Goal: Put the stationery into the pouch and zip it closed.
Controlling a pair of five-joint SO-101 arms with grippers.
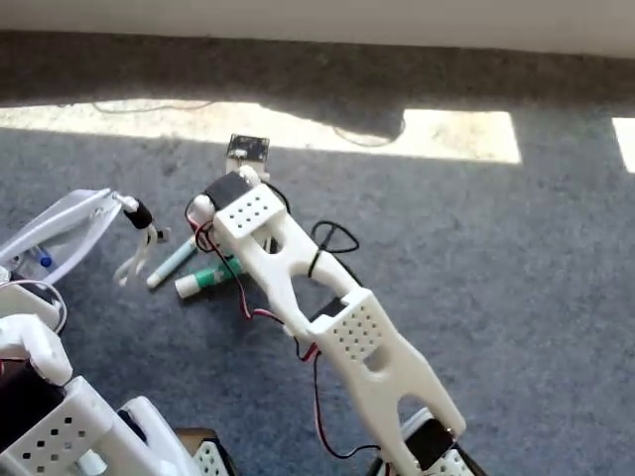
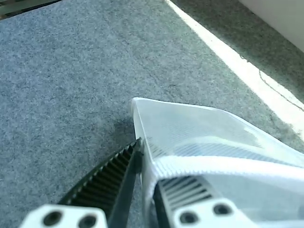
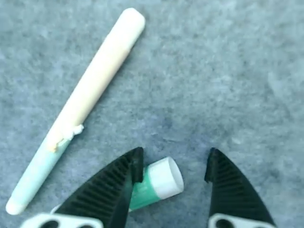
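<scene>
Pouch point(image 2: 204, 137): translucent, white-edged, resting on grey carpet point(image 1: 516, 258) at the near left of the high view. Being pinched at one rim by the left gripper point(image 2: 142, 147), with the toothed jaws clamping tight on the pouch wall from both sides. Carrying a small blue item point(image 1: 45, 260) inside, too small for identifying. Trailing a black zipper pull point(image 1: 139, 213) with a white cord off the corner facing the stationery.

Just beyond the pull: white-and-mint pen point(image 3: 80, 109) lying flat on the carpet, outside the pouch. Green marker point(image 3: 159, 183) with a white cap lying just beside it, on the side away from the pouch.

Right gripper point(image 3: 173, 156) down at the carpet, astride the marker's capped end, jaws spread wide, gripping nothing. Marker cap sitting inside the gap, close against one jaw tip; contact not resolving.

Black cable loop point(image 1: 332, 238) lying beside the right arm. Farther off, sunlit strip point(image 1: 298, 129) crossing the carpet, with a pale wall point(image 1: 397, 15) running behind.
</scene>
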